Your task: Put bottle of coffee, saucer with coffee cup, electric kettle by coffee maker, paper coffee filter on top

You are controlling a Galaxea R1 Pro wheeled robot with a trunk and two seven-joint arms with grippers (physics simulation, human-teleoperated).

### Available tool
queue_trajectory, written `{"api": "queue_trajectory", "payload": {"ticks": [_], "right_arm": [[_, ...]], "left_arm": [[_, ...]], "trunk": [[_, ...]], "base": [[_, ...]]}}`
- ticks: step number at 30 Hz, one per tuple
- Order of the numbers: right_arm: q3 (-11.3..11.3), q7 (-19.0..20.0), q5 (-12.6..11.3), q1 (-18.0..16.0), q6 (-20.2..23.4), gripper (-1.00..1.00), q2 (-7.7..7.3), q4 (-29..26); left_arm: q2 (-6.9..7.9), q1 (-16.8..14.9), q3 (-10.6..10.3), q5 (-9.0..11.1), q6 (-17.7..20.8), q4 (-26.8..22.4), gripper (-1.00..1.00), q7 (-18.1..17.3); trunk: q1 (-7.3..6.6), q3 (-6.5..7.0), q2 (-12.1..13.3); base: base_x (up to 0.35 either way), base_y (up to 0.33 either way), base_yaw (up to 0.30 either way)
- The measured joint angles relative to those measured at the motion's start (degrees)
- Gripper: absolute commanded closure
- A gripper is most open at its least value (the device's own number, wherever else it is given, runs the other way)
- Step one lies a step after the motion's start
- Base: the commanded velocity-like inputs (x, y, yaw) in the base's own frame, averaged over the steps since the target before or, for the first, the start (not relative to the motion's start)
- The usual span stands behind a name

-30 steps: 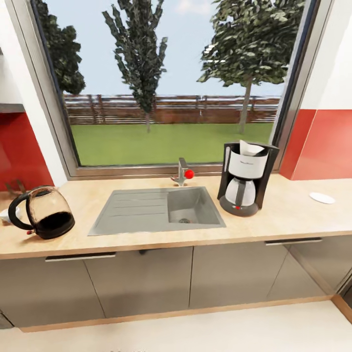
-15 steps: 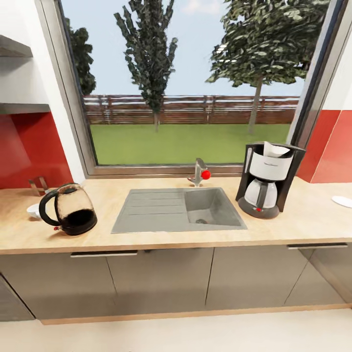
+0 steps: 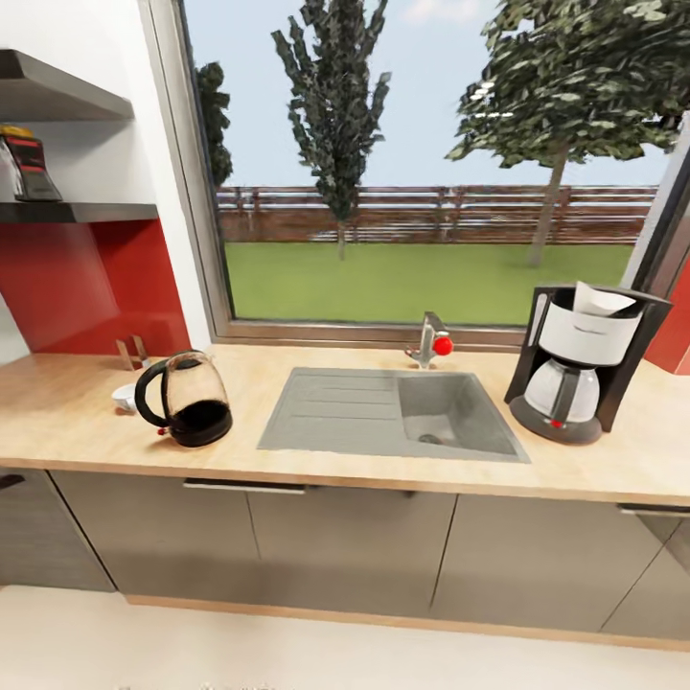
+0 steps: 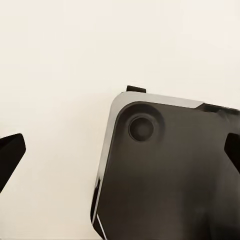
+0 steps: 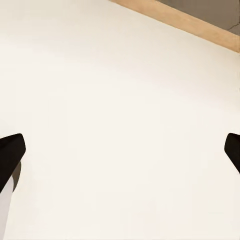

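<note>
The countertop point(image 3: 86, 422) carries the coffee maker point(image 3: 582, 362) at 3 o'clock, a filter point(image 3: 601, 299) already on top. The kettle point(image 3: 186, 400) sits at 9 o'clock, well apart, probably awaiting transfer. The bottle point(image 3: 25, 165) stands on the shelf point(image 3: 86, 211) at 10 o'clock. Both arms hang low over pale floor, left gripper point(image 4: 120, 160) and right gripper point(image 5: 120, 155) spread wide, holding nothing

No lettering can be read: the tall black drip coffee maker point(image 3: 582, 364), at three o'clock on the light wood-grain countertop point(image 3: 383, 470), carries only an illegible dark smudge on its white panel.
</note>
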Motion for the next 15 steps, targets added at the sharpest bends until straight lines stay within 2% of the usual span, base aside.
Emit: {"api": "queue_trajectory", "payload": {"ticks": [6,13,15], "right_arm": [[0.02,0.00,0.03,0.00,0.06,-1.00,0.02,-0.01],[0.03,0.07,0.17,0.01,0.12,-1.00,0.11,-0.02],[0.05,0.04,0.31,0.01,0.11,-1.00,0.67,-0.03]], "left_arm": [[0.00,-0.01,0.03,0.00,0.00,0.00,-1.00,0.00],[0.00,-0.02,0.04,0.00,-0.01,0.00,-1.00,0.02],[0.00,-0.01,0.04,0.00,-0.01,0.00,-1.00,0.02]], "trunk": [[0.00,0.00,0.00],[-0.02,0.00,-0.01],[-0.02,0.00,-0.01]], "base": [[0.012,0.012,0.236],[0.176,0.170,0.049],[0.217,0.192,0.159]]}}
